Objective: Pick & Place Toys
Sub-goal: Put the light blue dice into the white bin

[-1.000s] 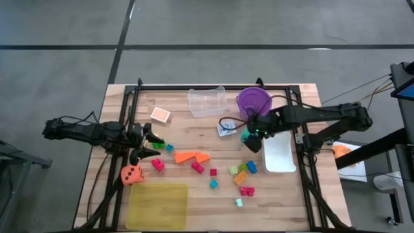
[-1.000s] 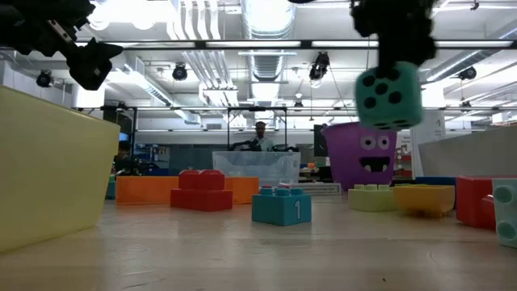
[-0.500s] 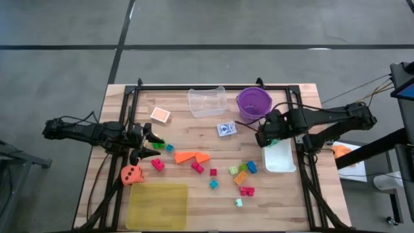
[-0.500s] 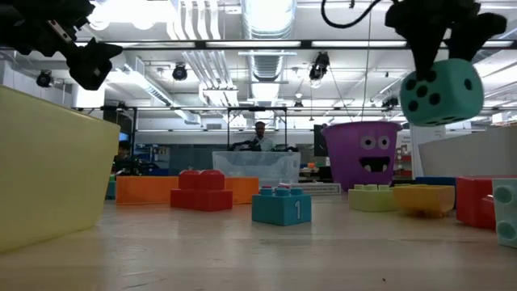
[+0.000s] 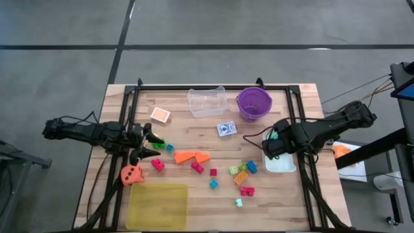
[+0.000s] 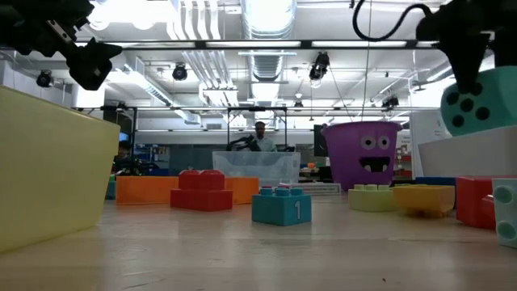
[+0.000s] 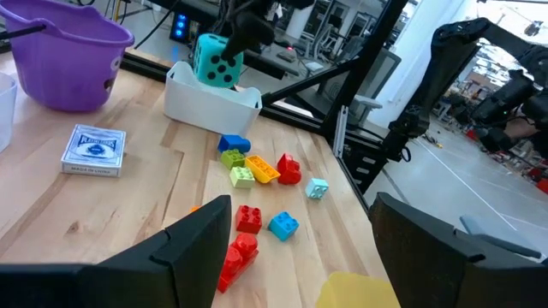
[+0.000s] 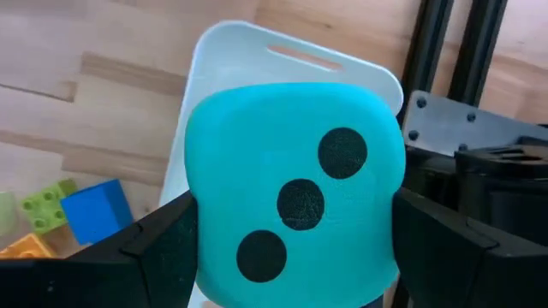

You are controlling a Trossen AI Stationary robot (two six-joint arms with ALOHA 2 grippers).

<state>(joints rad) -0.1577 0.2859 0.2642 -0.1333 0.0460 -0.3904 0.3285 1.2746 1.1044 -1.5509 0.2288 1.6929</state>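
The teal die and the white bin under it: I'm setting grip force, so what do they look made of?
Teal die: probably soft foam or matte rubbery plastic, with rounded corners and no glare. White bin: seemingly smooth, thin-walled moulded plastic with a slight sheen. Neither is certain by sight.

High cam looks straight down; low cam sits at tabletop level (both catch purple bucket [image 5: 253,103]).

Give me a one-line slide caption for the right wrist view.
Right gripper holds the teal die above the white bin, beside blue and green bricks.

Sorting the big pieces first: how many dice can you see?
2: the teal die is held by the right tool over the white bin; the orange die sits beside the yellow tray.
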